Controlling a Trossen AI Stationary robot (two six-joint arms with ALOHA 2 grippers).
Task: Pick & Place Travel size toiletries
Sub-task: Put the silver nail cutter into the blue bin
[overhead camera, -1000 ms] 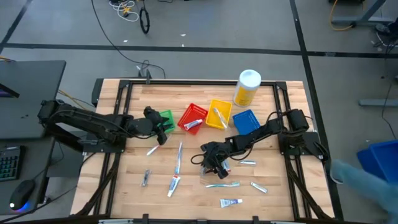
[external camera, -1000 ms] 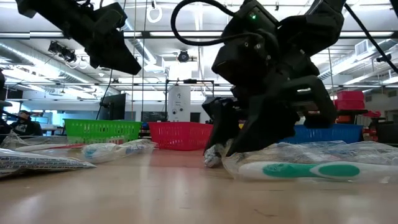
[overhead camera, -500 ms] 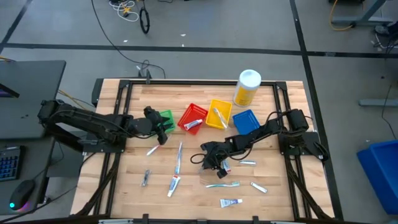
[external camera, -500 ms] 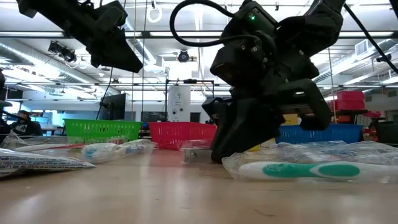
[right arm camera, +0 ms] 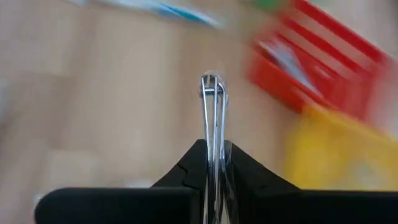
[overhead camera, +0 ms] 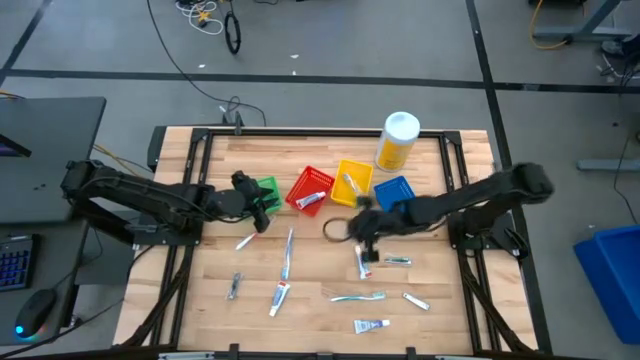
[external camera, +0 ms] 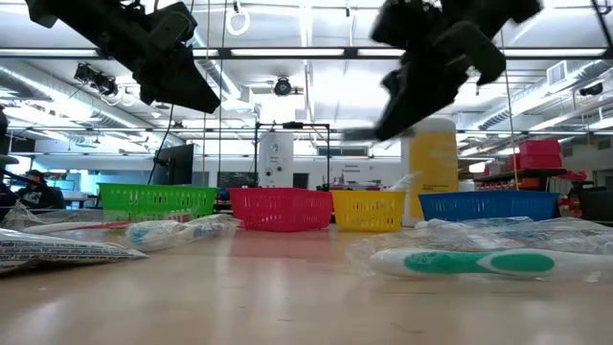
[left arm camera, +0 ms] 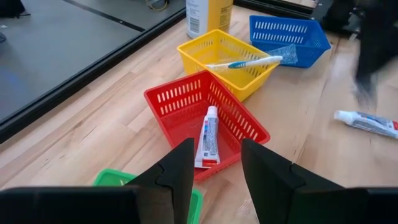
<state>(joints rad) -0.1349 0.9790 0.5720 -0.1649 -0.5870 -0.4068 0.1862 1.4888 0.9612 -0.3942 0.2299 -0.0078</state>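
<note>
At bench centre, right end effector (overhead camera: 362,224) clamped on a thin silvery packet (right arm camera: 212,118), at 6 o'clock from yellow bin (overhead camera: 351,184). Left end effector (left arm camera: 214,171) apart above green bin (overhead camera: 266,190).

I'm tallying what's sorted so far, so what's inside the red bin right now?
The red bin holds one white toothpaste tube, lying against its mesh floor. Nothing else shows inside; the left gripper's fingers cover its near corner.

Looks like a robotics lab or industrial workshop. Beyond the wooden table (overhead camera: 320,290): exposed ceiling ducts (external camera: 57,72), long strip lights (external camera: 287,53), metal racks (external camera: 287,153). Around the table, grey concrete floor (overhead camera: 330,40) with loose cables (overhead camera: 215,20); beside it, a desk with keyboard (overhead camera: 12,262) and mouse (overhead camera: 30,318).
</note>
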